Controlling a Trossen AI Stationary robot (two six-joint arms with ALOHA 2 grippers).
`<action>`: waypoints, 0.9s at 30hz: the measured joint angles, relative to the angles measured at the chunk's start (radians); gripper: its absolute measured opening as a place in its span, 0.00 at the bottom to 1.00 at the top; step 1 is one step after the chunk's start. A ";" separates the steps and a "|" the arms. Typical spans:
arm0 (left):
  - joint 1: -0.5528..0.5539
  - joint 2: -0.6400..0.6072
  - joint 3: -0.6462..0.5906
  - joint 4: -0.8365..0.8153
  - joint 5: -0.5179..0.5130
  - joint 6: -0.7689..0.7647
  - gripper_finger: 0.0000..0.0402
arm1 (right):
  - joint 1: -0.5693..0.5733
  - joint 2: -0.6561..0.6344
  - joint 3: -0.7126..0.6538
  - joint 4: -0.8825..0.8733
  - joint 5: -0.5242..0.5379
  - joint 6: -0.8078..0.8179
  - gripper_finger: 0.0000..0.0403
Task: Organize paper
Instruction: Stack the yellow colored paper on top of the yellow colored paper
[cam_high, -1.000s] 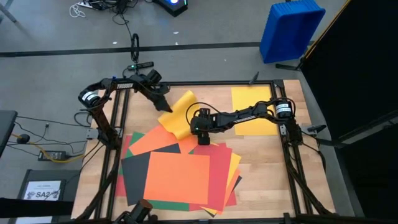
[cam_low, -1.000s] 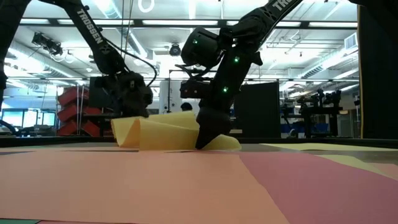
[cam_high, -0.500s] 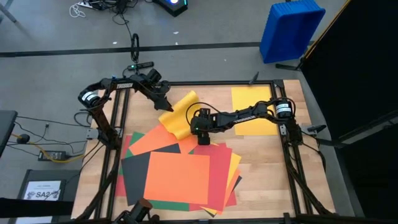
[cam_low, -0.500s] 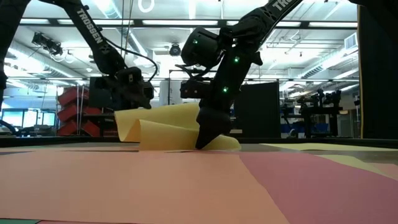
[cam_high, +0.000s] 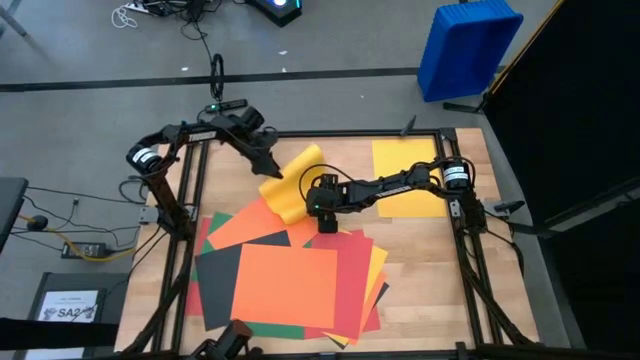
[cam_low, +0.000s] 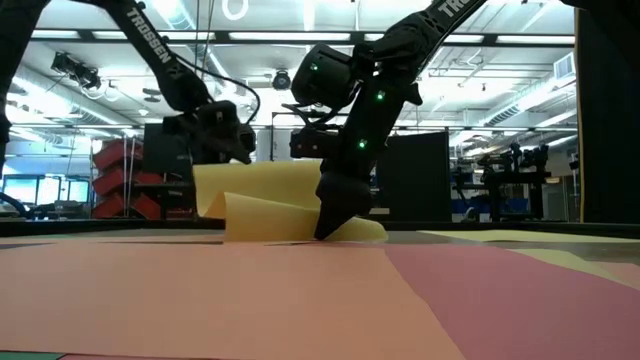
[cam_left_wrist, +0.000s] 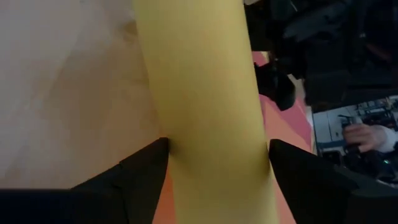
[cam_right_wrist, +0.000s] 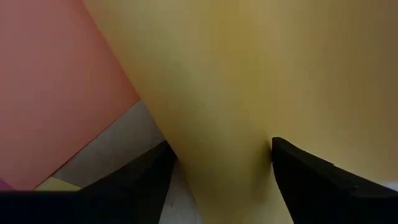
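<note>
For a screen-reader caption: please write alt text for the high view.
Seen from above, both arms meet at a curled yellow sheet, left gripper at one edge, right gripper on the other. Below lies a fanned pile of paper; another yellow sheet lies apart.

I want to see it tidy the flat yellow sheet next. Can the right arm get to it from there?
Probably yes. The flat yellow sheet lies bare on the table beside the right arm's base, with nothing on top. But the right gripper is busy at the curled yellow sheet, which it would have to leave first.
</note>
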 joint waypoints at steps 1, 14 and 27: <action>-0.006 0.000 0.004 -0.006 0.000 0.000 0.69 | 0.000 0.000 0.000 0.001 0.000 0.000 0.61; -0.038 0.000 0.119 -0.133 -0.018 -0.001 0.75 | 0.000 0.000 0.000 0.000 -0.011 0.024 0.61; -0.076 0.000 0.231 -0.193 0.038 -0.001 0.75 | 0.000 0.000 0.000 0.000 -0.016 0.026 0.61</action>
